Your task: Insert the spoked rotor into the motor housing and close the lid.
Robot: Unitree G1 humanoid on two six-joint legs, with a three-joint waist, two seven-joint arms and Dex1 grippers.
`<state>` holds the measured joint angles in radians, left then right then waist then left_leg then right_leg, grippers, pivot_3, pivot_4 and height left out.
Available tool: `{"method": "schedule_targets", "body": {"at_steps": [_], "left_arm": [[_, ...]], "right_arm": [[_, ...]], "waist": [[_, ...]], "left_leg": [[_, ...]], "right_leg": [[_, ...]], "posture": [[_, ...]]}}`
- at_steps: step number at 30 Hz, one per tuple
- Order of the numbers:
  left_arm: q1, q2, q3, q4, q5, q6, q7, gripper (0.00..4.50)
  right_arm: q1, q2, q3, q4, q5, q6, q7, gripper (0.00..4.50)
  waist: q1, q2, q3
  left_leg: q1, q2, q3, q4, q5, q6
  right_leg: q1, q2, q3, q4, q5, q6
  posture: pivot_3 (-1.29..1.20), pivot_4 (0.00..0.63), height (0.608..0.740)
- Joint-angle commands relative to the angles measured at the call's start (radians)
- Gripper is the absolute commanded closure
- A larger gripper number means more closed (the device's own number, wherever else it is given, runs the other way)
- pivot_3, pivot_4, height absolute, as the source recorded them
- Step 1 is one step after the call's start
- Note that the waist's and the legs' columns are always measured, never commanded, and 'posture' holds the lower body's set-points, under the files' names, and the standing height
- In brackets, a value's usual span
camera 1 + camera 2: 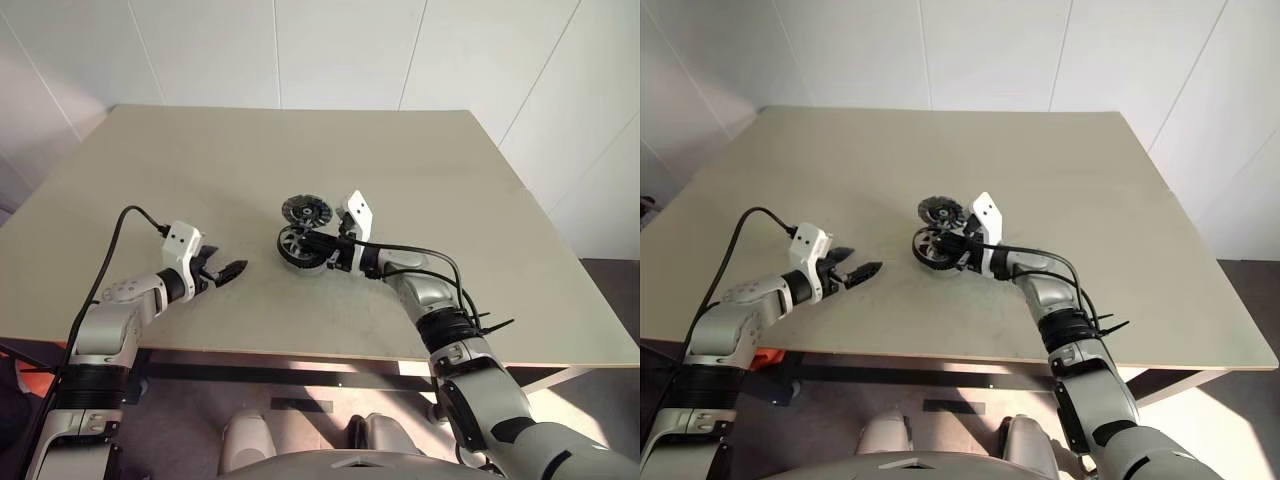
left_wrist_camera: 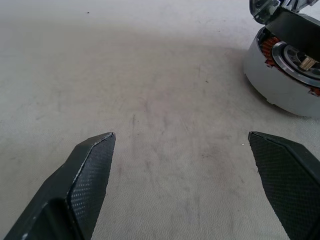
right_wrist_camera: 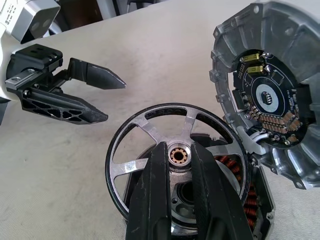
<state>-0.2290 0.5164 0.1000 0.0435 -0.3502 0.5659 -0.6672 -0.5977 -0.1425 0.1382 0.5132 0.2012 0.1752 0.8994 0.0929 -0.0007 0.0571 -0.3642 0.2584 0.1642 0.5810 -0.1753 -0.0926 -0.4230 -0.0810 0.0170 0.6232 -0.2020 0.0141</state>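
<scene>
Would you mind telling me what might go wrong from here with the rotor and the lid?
The right pincer grips the spoked rotor tilted over the motor housing, so it may go in crooked and jam on the copper windings.

The lid stands hinged up beside the rotor; the rotor or the pincer may knock it.

The open left pincer is away from the housing, which may slide under a push.

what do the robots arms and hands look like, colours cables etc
Both arms are silver-grey metal with black joint sections. Each wrist carries a white boxy camera block. The left hand and right hand each have two black tapered fingers with finely textured pads. A black cable loops along each arm; the right one is cable-tied.
</scene>
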Motion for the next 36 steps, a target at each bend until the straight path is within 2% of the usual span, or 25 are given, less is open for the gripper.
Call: {"method": "schedule_targets", "body": {"at_steps": [1, 14, 29, 36], "left_arm": [[-0.010, 0.006, 0.010, -0.020, 0.000, -0.010, 0.003, 0.00], [-0.012, 0.000, 0.005, -0.019, 0.002, -0.009, 0.003, 0.00], [-0.008, 0.003, 0.009, -0.022, 0.001, -0.010, 0.006, 0.00], [-0.009, 0.003, 0.008, -0.020, 0.002, -0.011, 0.006, 0.00]], "right_arm": [[-0.016, -0.006, -0.026, -0.050, 0.026, -0.005, 0.003, 4.24], [-0.030, -0.031, -0.009, -0.019, -0.015, -0.061, 0.013, 4.24], [-0.005, -0.036, 0.026, -0.004, -0.042, -0.029, 0.033, 4.24], [-0.022, -0.023, 0.011, 0.010, -0.049, -0.048, -0.014, 1.74]], "waist": [[0.000, 0.000, 0.000], [0.000, 0.000, 0.000], [0.000, 0.000, 0.000], [0.000, 0.000, 0.000]], "left_leg": [[0.000, 0.000, 0.000, 0.000, 0.000, 0.000], [0.000, 0.000, 0.000, 0.000, 0.000, 0.000], [0.000, 0.000, 0.000, 0.000, 0.000, 0.000], [0.000, 0.000, 0.000, 0.000, 0.000, 0.001]], "right_leg": [[0.000, 0.000, 0.000, 0.000, 0.000, 0.000], [0.000, 0.000, 0.000, 0.000, 0.000, 0.000], [0.000, 0.000, 0.000, 0.000, 0.000, 0.000], [0.000, 0.000, 0.000, 0.000, 0.000, 0.000]], "posture": [[0.00, 0.000, 0.740], [0.00, 0.000, 0.740], [0.00, 0.000, 0.740], [0.00, 0.000, 0.740]]}}
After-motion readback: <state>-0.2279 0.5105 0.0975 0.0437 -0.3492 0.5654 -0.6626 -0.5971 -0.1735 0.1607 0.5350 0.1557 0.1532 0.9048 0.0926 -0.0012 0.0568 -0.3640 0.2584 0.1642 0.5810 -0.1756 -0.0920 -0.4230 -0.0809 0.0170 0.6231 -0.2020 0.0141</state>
